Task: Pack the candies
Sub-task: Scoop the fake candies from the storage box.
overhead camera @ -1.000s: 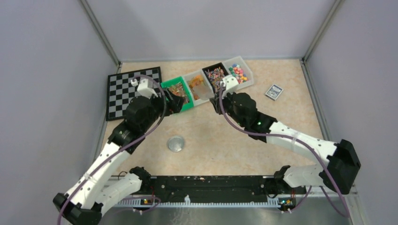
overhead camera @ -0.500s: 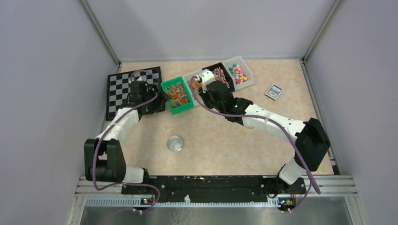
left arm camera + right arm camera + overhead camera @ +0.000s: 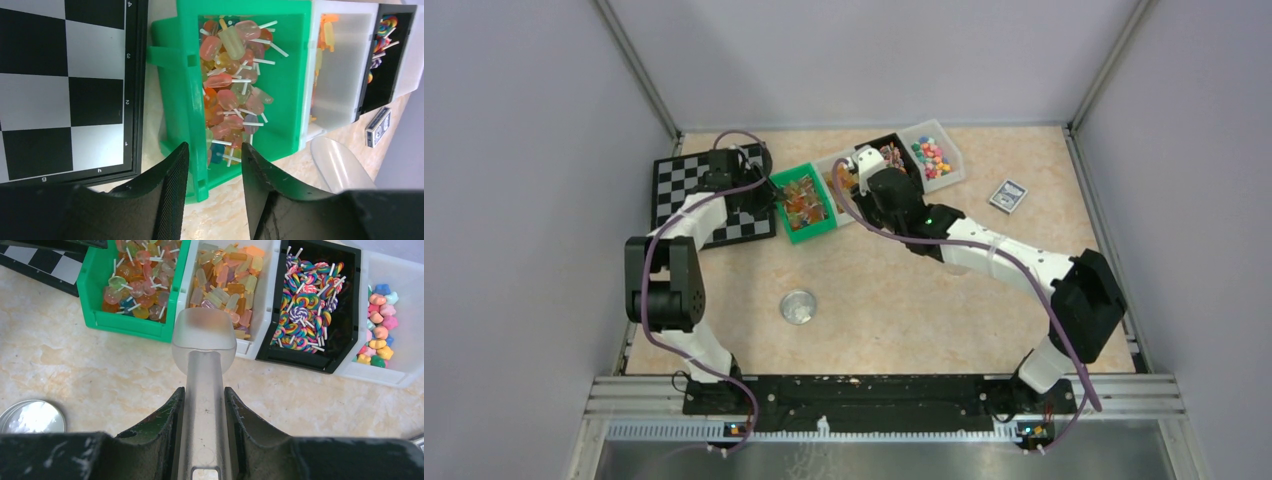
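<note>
Packing is barely starting, I judge: the right jaws are pinching the handle of the clear scoop (image 3: 204, 337), its bowl seemingly empty, just before the candies (image 3: 225, 280) in the white bin (image 3: 263, 315). The left jaws are standing spread astride the wall of the green bin (image 3: 287, 75).

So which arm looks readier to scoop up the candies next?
Right, probably. Its jaws are shut on the clear scoop, bowl poised at the bins of candies. The left jaws hold no tool and only straddle the green bin wall.
</note>
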### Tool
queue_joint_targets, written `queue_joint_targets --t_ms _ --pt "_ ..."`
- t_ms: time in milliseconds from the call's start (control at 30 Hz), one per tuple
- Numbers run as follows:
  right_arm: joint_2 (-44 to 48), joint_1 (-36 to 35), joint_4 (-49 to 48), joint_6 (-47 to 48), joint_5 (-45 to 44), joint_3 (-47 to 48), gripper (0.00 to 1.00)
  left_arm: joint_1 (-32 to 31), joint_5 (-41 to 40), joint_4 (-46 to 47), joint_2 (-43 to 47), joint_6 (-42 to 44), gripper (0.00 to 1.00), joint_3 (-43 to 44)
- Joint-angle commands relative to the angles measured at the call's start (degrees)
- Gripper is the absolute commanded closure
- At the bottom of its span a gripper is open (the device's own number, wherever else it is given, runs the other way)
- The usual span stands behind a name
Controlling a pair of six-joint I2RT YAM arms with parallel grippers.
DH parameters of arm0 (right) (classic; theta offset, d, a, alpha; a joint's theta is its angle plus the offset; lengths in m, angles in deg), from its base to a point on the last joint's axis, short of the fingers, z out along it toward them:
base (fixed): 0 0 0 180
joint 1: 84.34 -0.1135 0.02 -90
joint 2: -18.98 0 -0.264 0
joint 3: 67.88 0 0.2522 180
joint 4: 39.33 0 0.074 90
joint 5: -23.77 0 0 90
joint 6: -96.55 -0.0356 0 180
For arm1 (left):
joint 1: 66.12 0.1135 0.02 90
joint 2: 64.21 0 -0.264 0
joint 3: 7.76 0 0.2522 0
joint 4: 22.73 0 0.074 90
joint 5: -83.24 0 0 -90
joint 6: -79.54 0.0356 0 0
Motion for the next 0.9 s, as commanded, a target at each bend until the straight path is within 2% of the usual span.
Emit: queue_joint_targets --t_ms 0,267,400,867 --pt "-0.97 0.87 -0.7 2.16 0.27 3.54 1.0 0.69 1.55 -0.6 -1.21 2.82 0.53 2.28" --pt "-3.11 0.96 2.03 3.18 -2.8 5.44 1.0 0.65 2.61 -2.37 -3.99 2.88 0.52 3.18" --pt "-4.85 1.13 3.43 4.13 -4.06 7.13 1.0 1.43 4.73 -2.25 -5.49 2.44 0.57 3.28" --pt "-12.67 3.29 10.47 3.9 -0.29 17.18 1.0 2.53 7.54 -1.01 -7.33 2.25 0.71 2.61"
